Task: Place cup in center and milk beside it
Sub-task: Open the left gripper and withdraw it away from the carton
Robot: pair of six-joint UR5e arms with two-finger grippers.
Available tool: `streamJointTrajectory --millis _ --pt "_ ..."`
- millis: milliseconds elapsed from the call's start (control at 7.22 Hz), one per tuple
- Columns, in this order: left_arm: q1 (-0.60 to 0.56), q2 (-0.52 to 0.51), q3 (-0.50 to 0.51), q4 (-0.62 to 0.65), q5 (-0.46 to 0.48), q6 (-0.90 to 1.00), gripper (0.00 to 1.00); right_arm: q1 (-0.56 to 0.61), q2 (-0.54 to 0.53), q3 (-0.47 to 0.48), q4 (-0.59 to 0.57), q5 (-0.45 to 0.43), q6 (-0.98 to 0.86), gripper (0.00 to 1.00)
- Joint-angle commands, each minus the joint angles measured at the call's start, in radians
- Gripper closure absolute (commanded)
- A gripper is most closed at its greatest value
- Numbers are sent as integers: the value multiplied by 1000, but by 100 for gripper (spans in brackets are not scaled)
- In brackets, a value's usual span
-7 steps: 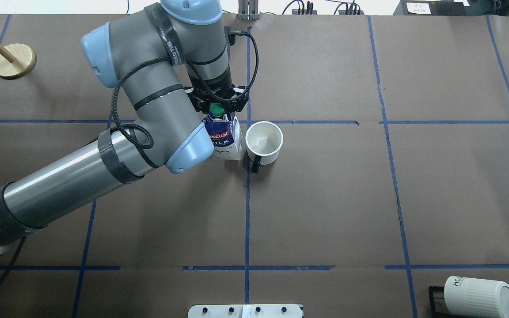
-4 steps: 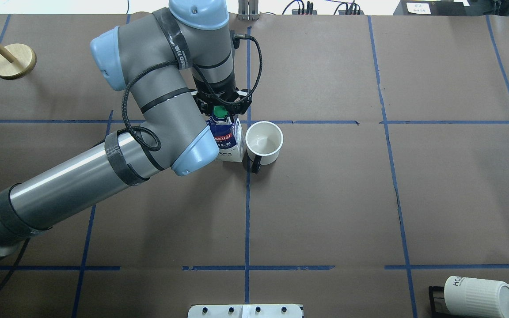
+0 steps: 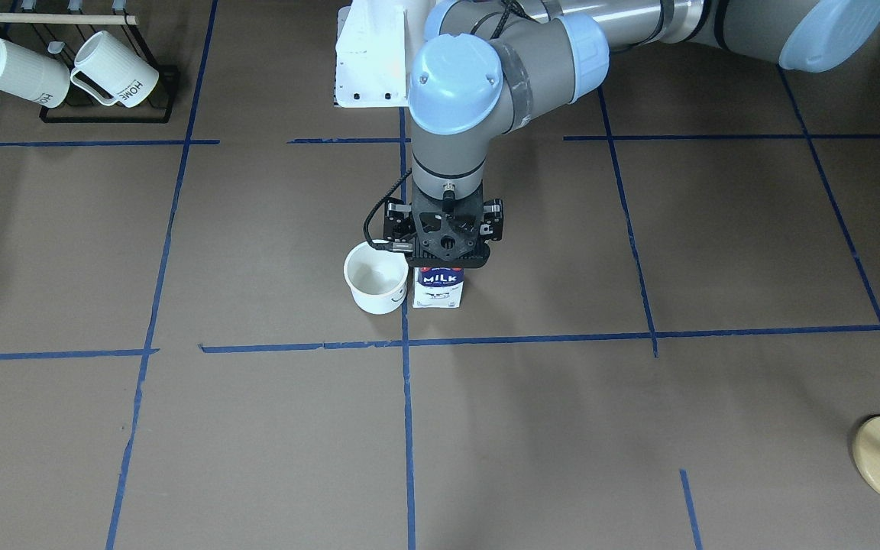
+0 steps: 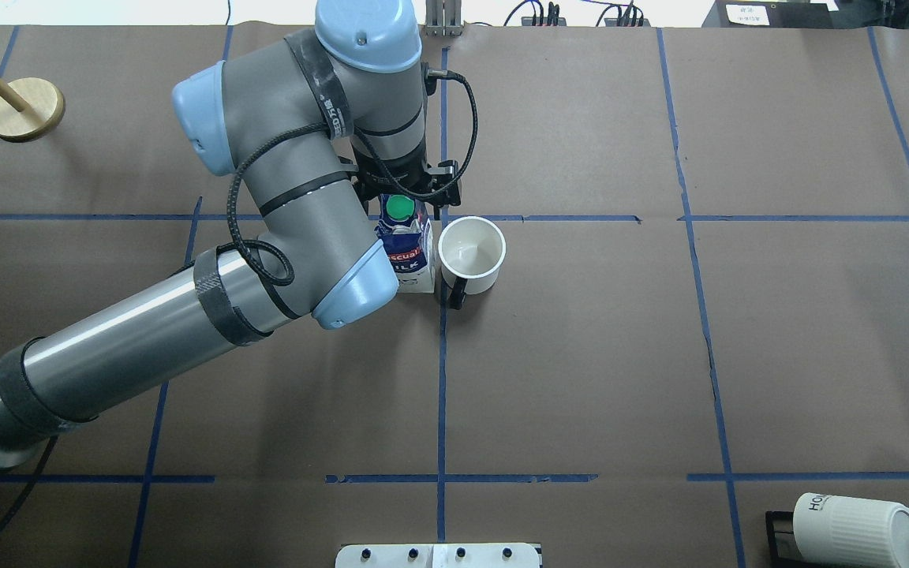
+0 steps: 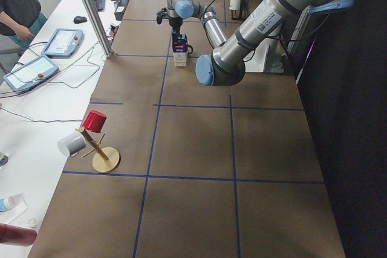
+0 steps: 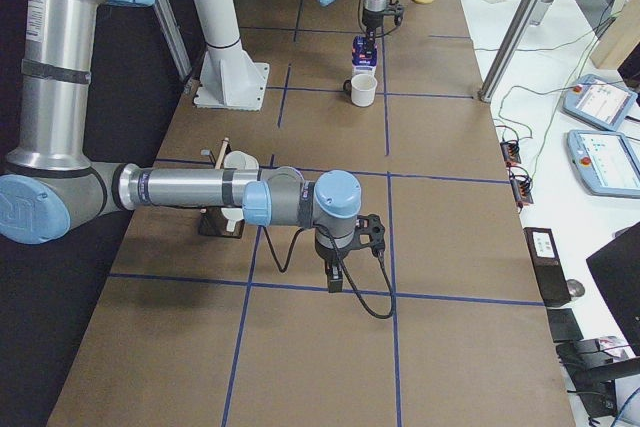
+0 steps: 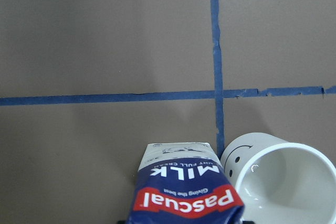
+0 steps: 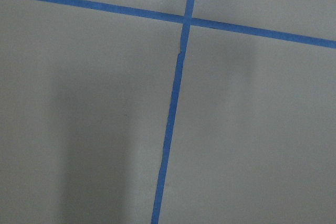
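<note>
Left gripper held straight down over the milk.
The left arm is stretched across the table; whether anything is gripped cannot be told. The milk is stood just beside the cup, by the tape cross.

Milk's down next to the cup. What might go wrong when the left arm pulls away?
The left gripper sits right over the milk, and whether the jaws have let go cannot be told; still holding it or brushing it while lifting could drag or tip the tall carton. The cup stands close beside the milk, so a tipped or dragged carton would knock it away from the tape crossing.
</note>
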Motion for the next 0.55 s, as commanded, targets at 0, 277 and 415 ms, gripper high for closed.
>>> streamJointTrajectory --millis 0,277,415 --pt "-34 6 -74 81 -8 53 0 0 0 -5 0 0 -3 0" --pt "-144 166 -291 228 -73 287 0 0 0 -6 0 -1 -9 0" --pt "-233 295 -379 226 -112 447 0 0 0 -6 0 -1 -11 0"
